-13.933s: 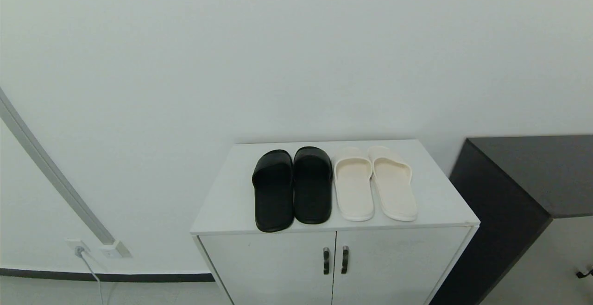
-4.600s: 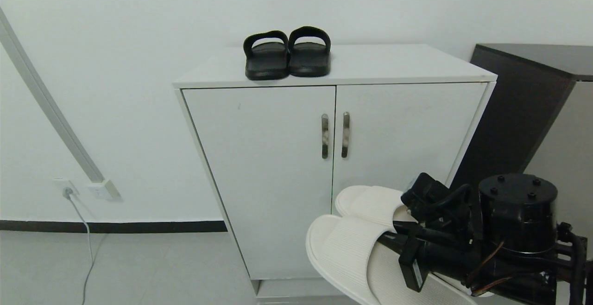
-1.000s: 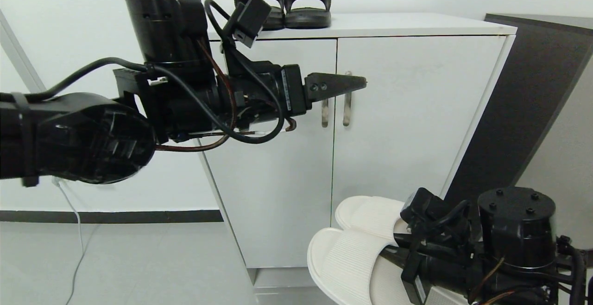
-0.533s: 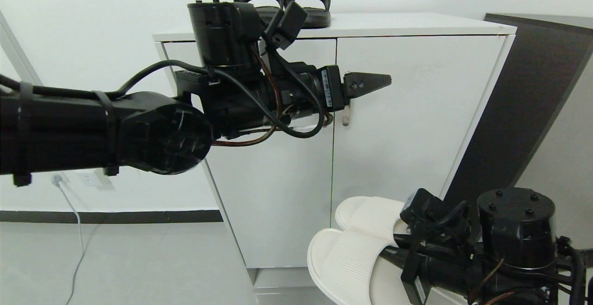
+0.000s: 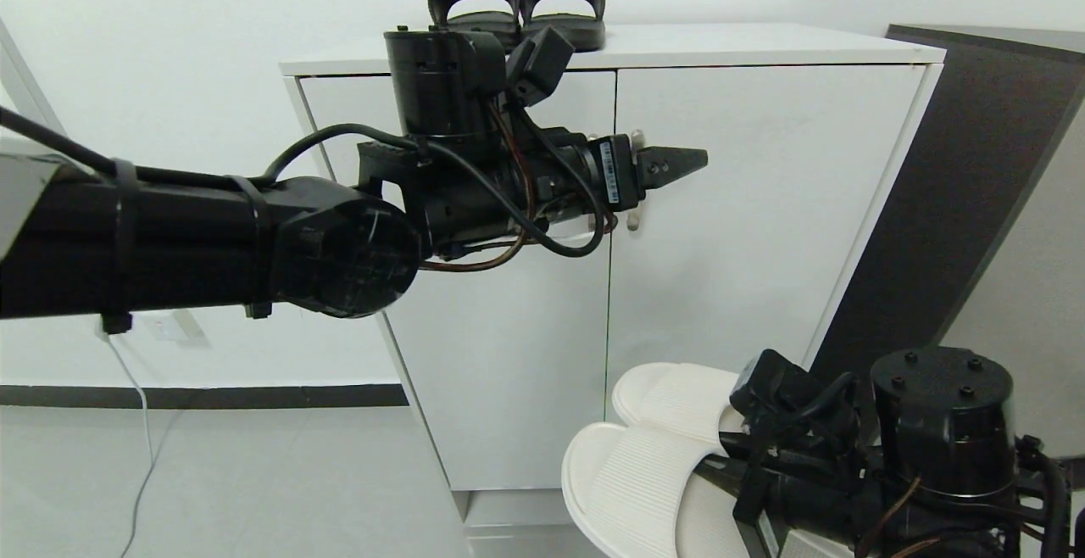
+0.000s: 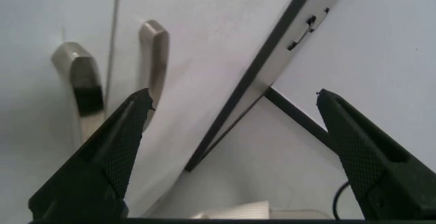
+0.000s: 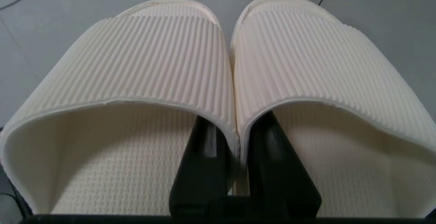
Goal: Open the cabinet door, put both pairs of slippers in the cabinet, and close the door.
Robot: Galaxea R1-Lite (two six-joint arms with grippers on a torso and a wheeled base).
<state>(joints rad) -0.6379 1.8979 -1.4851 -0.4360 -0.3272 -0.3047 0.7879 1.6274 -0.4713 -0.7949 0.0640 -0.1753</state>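
Left gripper (image 5: 688, 161), jaws spread wide, hovers centre frame just beside the cabinet (image 5: 763, 202) door handles (image 6: 155, 57) — placed, I'd judge, to hook one. Lower right, the right gripper (image 5: 746, 465) clamps both white slippers (image 5: 644, 456) together — one trip; black slippers (image 5: 517, 2) wait on top, upper centre.

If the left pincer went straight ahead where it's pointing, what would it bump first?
Most likely the flat front of the right cabinet door, just beside its handle. The left pincer is open and aimed there; depth is unclear.
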